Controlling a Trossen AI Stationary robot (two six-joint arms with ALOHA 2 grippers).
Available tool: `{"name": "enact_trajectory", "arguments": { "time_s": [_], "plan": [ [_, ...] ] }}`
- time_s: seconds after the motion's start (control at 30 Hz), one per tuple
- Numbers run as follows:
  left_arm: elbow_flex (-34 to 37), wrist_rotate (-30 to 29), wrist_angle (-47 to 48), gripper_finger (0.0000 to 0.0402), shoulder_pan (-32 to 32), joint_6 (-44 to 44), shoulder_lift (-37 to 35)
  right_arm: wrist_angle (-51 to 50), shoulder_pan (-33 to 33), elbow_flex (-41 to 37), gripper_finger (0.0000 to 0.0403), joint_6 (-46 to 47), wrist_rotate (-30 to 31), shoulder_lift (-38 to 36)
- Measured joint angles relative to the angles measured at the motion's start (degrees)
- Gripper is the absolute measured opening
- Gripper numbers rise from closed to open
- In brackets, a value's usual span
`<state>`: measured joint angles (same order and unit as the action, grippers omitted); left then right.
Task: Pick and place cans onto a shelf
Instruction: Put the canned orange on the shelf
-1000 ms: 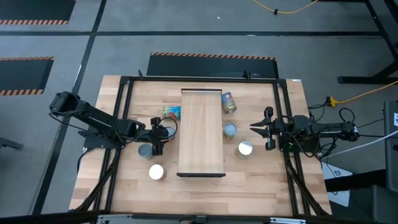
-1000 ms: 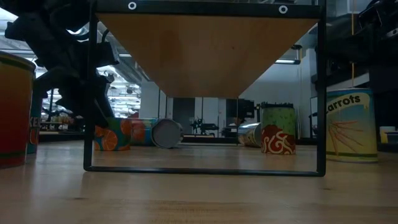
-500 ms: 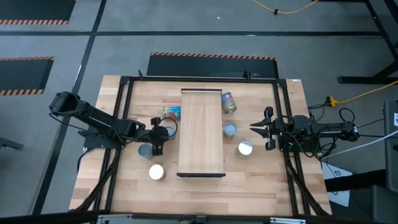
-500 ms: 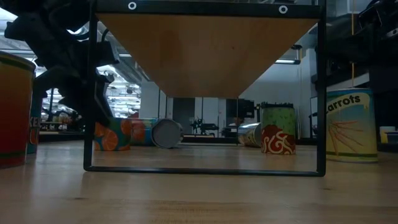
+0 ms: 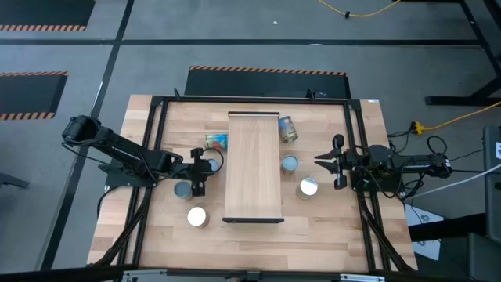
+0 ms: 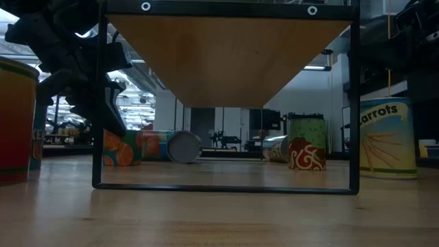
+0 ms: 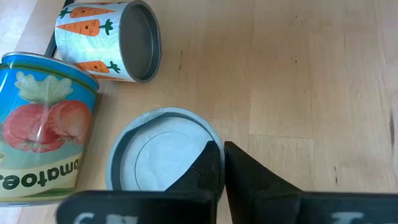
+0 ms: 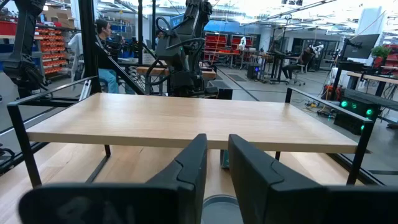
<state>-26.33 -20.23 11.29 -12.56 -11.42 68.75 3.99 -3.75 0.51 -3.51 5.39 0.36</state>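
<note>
Left end effector (image 7: 221, 163) has now closed beside can (image 7: 163, 157).

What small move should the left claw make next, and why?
Probably open and centre over the can: the left claw is shut at its rim, not around its body, so lifting now may leave it behind.

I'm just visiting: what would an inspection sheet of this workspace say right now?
Surface: wooden table inside a black frame.
Job's things: shelf empty on top; cans on the table either side, some upright, some lying.
Clutter: nothing seen.
Grippers: left gripper shut at an upright can rim; right gripper open, waiting beside the shelf.
Cables: yellow cable on the floor.
Surroundings: grey floor, striped mats; a person beyond the table.
</note>
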Motion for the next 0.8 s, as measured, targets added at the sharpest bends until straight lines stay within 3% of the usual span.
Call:
{"name": "enact_trajectory", "arguments": {
  "time_s": [0.37,0.8],
  "plan": [
    [0.09,0.31,-0.20,0.0005,0.00,-0.20,-0.35,0.00,0.00,-0.02,0.0072,0.00,0.00,-0.01],
    [0.24,0.66,0.10,0.0002,0.00,-0.22,-5.60,0.00,0.00,-0.01,0.0072,0.02,0.00,-0.02]
  ]
}}
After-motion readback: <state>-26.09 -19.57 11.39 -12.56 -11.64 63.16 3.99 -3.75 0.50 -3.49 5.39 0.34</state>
